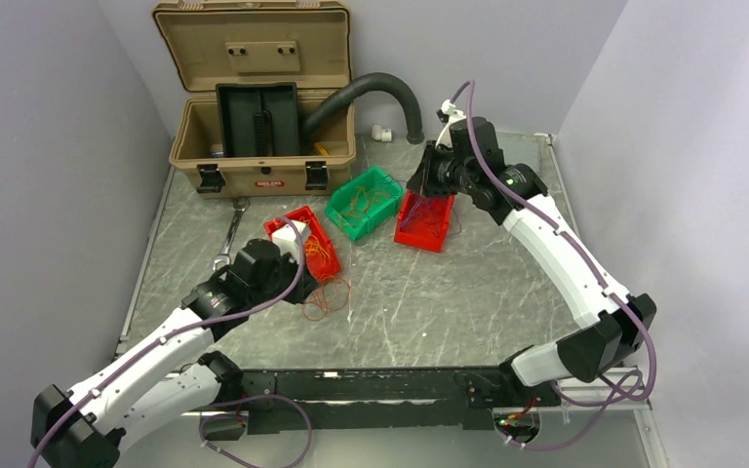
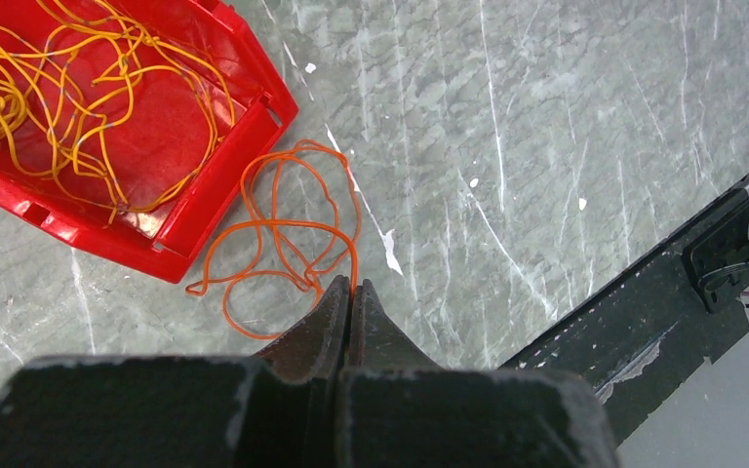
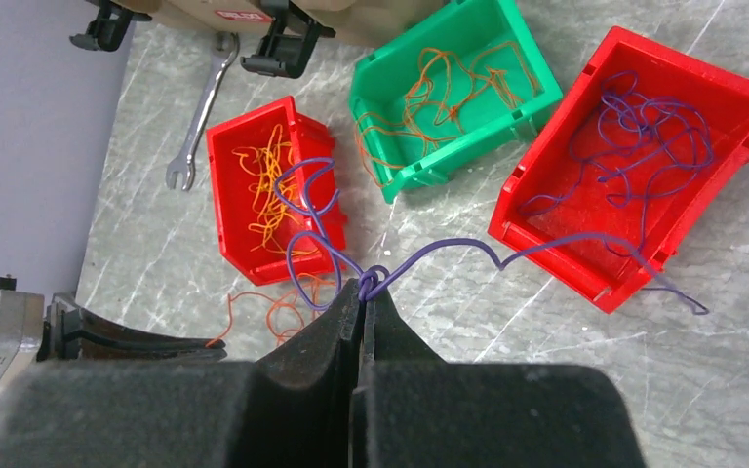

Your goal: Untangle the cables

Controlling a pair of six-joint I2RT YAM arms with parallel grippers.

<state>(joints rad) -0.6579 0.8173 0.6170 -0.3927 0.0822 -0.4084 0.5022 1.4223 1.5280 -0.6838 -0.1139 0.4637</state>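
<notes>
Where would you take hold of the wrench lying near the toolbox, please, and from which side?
Grip the wrench at the middle of its straight shank, coming down from above with the jaws across its narrow width. It lies flat on the table, so a sideways approach would likely find nothing to pinch, and its ends are broader.

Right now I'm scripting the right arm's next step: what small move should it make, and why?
Probably lower the right fingers toward the right-hand red bin and release there. They are shut on a lone purple cable, and that bin already holds the other purple strands.
</notes>
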